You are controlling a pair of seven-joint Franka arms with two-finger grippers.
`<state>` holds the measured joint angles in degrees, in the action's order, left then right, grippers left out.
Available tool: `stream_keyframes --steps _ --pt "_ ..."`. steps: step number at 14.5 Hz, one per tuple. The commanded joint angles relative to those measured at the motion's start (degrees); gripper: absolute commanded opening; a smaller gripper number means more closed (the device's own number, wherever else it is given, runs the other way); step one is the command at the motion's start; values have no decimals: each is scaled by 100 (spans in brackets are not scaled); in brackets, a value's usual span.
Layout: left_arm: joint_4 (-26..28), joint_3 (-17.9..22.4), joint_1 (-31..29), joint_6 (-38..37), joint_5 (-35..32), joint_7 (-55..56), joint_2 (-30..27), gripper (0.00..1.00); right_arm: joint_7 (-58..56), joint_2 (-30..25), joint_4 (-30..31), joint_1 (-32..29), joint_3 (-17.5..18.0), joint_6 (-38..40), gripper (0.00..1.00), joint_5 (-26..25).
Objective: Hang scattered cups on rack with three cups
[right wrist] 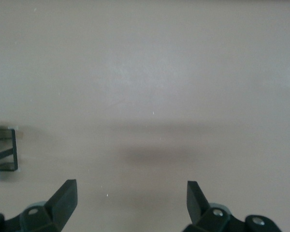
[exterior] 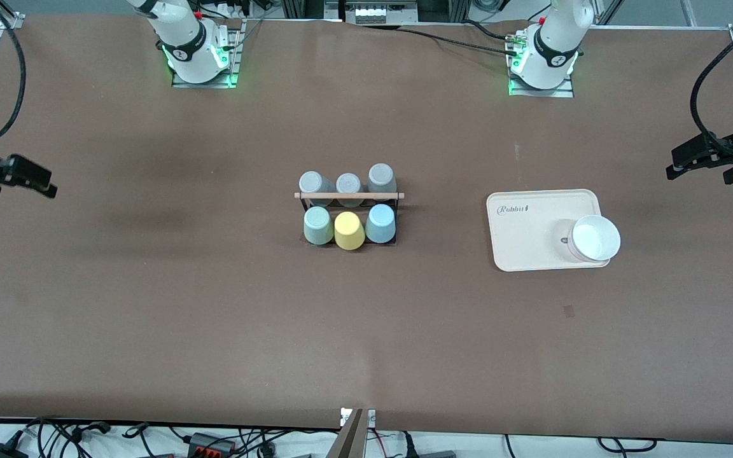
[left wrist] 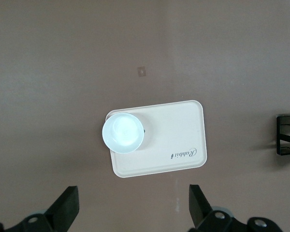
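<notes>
Centrally in the front view, the rack holds the mint cup, yellow cup and blue cup inverted, its dowel bar running horizontally amid bare table. The cream tray lies mid-right. The left gripper at the right edge and right gripper at the left edge hang open.

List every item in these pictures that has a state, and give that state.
Pale mint-green plastic tumbler: upturned on black wire-frame rack.
Light blue plastic tumbler: upturned on rack.
Yellow tumbler: upturned between them.
Three grey tumblers: upturned on rack.
White cup: upright on cream tray.
Left gripper: open.
Right gripper: open.
</notes>
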<state>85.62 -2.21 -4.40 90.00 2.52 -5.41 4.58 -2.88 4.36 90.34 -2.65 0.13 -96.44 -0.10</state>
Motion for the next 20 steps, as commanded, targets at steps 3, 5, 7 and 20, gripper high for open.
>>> stream_keyframes --steps 3,5,7,20 --pt "-194 660 668 -53 29 66 87 100 -108 -867 1204 -78 66 -314 100 -25" --pt "-186 652 669 -61 29 75 87 100 -55 -920 1196 -78 66 -262 100 -8" --pt "-186 634 625 -61 29 75 87 100 -29 -920 1152 -52 92 -217 100 -16" --pt "456 608 502 -26 -76 83 -458 100 -90 -1025 1161 -51 75 -147 100 -25"
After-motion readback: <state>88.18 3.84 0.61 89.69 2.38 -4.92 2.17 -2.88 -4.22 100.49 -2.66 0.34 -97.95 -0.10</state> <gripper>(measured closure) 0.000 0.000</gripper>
